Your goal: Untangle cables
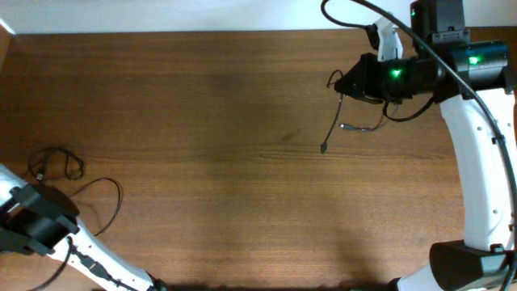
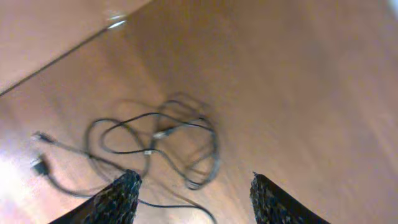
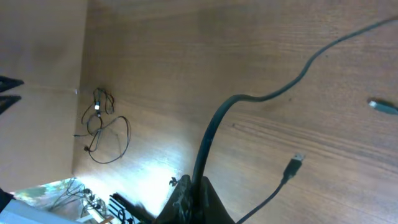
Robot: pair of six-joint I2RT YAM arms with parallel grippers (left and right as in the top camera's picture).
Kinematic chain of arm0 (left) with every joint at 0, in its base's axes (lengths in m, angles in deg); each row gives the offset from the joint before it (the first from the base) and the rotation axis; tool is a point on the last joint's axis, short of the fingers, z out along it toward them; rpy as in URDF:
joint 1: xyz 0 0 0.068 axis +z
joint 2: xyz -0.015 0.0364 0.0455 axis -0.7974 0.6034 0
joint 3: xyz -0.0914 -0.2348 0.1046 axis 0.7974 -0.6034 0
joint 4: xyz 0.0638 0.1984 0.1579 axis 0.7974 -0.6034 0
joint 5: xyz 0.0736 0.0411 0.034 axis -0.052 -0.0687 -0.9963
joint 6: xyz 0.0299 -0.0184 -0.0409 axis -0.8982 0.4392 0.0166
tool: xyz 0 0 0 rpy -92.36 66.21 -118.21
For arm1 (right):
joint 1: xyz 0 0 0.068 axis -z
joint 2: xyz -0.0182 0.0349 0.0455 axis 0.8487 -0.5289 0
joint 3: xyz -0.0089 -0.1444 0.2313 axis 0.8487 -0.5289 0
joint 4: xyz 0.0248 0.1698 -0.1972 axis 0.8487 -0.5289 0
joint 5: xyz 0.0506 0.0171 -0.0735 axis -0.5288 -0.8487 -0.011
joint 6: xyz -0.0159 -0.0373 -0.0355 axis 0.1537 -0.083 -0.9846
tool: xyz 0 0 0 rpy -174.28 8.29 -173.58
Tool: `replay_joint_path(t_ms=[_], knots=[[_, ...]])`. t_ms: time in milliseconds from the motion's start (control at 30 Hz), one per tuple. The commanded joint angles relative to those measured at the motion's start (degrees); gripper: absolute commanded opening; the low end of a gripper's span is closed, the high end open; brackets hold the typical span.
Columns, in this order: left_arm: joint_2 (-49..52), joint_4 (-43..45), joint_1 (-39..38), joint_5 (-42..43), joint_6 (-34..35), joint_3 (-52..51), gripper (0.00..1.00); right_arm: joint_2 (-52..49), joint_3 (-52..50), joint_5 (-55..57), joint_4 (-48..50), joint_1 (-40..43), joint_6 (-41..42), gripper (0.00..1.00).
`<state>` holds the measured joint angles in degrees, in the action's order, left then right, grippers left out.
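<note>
The cables are thin black cords in two lots. A loose clump (image 2: 158, 140) of overlapping loops lies flat near the left edge of the table (image 1: 202, 105). A single cord (image 3: 214, 134) is clamped in the right gripper (image 3: 194, 193) at the far right, its free ends trailing beyond. The left wrist view shows the left gripper (image 2: 194, 183) over the clump, jaws apart and gripping nothing; overhead, those jaws cannot be made out. Only the right wrist view shows the cord's silver plug (image 3: 295, 164) clearly.
</note>
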<state>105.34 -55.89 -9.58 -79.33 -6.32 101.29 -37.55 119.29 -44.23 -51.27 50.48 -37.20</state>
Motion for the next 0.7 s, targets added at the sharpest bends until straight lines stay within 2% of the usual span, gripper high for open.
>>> replay_joint_path(t_ms=[0, 133, 200, 233, 267, 300, 367, 400, 467, 600, 667], knots=[[-10.7, 0.1, -5.4, 5.8, -5.1, 3.2, 0.60, -1.3, 0.4, 0.4, 1.5, -3.8, 0.0, 0.04], [-17.3, 0.0, -15.0, 5.8, -6.5, 3.2, 0.63, -4.4, 0.4, 0.4, 4.8, -10.3, 1.4, 0.04], [-17.7, 0.0, -18.3, 5.8, -6.5, 3.2, 0.70, -6.1, 0.4, 0.4, 6.3, -13.5, 2.2, 0.08], [-17.7, 0.0, -19.5, 5.8, -6.5, 3.2, 0.71, -6.7, 0.4, 0.4, 6.5, -15.0, 2.2, 0.27], [-17.7, 0.0, -20.4, 5.8, -6.5, 3.2, 0.71, -6.8, 0.4, 0.4, 6.4, -15.8, 1.9, 0.60], [-17.7, 0.0, -21.2, 5.8, -6.5, 3.2, 0.71, -6.8, 0.5, 0.4, 6.4, -16.1, 1.9, 0.78], [-17.7, 0.0, -23.1, 6.5, -7.1, 3.2, 0.71, -6.7, 1.1, 0.4, 5.9, -15.1, 1.9, 0.87], [-17.7, 0.0, -25.0, 8.9, -10.0, 3.2, 0.70, -6.7, 1.5, 0.7, 5.0, -13.6, 2.1, 0.94], [-17.4, 0.0, -27.8, 11.6, -11.9, 3.1, 0.70, -6.6, 2.1, 6.2, 2.3, -10.6, 4.6, 0.96], [-13.8, -1.4, -35.9, 13.3, -15.8, 3.0, 0.70, -6.6, 1.7, 28.9, -1.8, -4.2, 9.6, 1.00], [-10.8, -1.6, -40.5, 13.3, -17.5, 3.0, 0.69, -7.1, -0.8, 33.5, -1.0, -2.4, 9.7, 1.00]])
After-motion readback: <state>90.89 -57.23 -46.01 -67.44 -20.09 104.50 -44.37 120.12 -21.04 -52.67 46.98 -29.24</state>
